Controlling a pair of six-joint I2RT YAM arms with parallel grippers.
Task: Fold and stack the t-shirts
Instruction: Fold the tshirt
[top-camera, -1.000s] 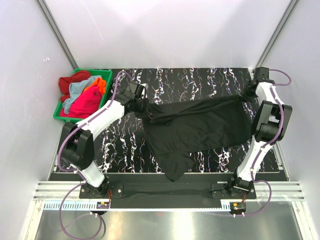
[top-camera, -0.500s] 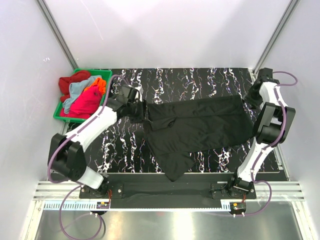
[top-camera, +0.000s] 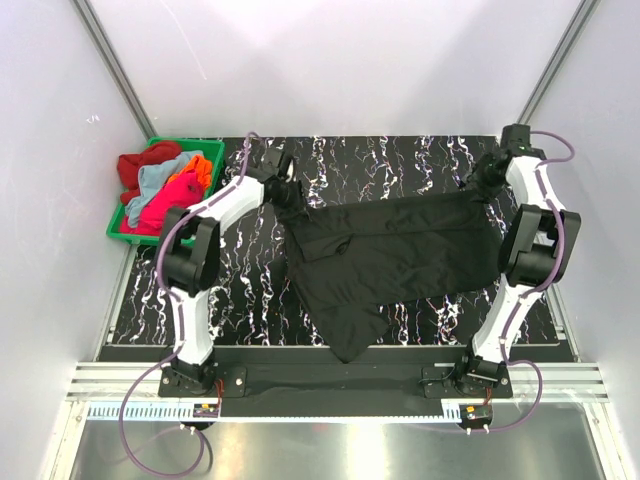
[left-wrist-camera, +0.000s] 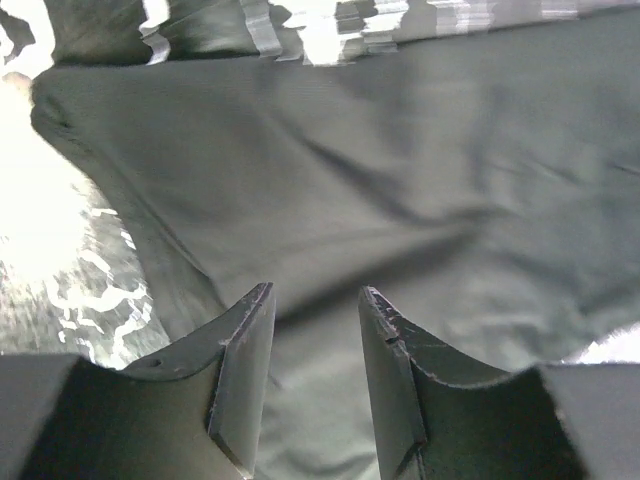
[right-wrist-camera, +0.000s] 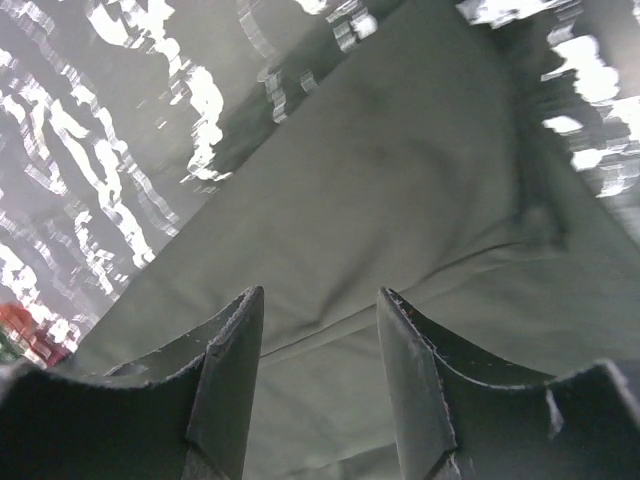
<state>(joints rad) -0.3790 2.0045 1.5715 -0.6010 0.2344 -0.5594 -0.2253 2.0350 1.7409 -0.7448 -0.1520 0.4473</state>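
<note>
1. The left arm (top-camera: 215, 212) rises from its base at the lower left of the overhead view. It folds at an elbow at mid-left and stretches its forearm toward the upper centre.
2. The left gripper (top-camera: 292, 198) sits at the upper left corner of the black t-shirt (top-camera: 400, 250). In the left wrist view the jaws stand moderately apart with nothing between them. The cloth lies beneath them.
3. The right arm (top-camera: 535, 240) climbs from its base at the lower right to an elbow at mid-right. It then runs on to the upper right corner of the table (top-camera: 400, 160) and bends back inward.
4. The right gripper (top-camera: 482, 186) is over the shirt's upper right corner. In the right wrist view its jaws are parted to a middling gap and hold nothing. Black cloth shows below them.
5. The black t-shirt is spread across the centre of the marbled table, lying creased between the two grippers. One tongue of cloth reaches down to the table's near edge at lower centre.
6. A green bin (top-camera: 117, 230) stands at the upper left, beside the table's left edge. It holds a heap of a red t-shirt (top-camera: 135, 165), a light blue t-shirt (top-camera: 160, 180), an orange t-shirt (top-camera: 200, 168) and a magenta-pink t-shirt (top-camera: 170, 207).
</note>
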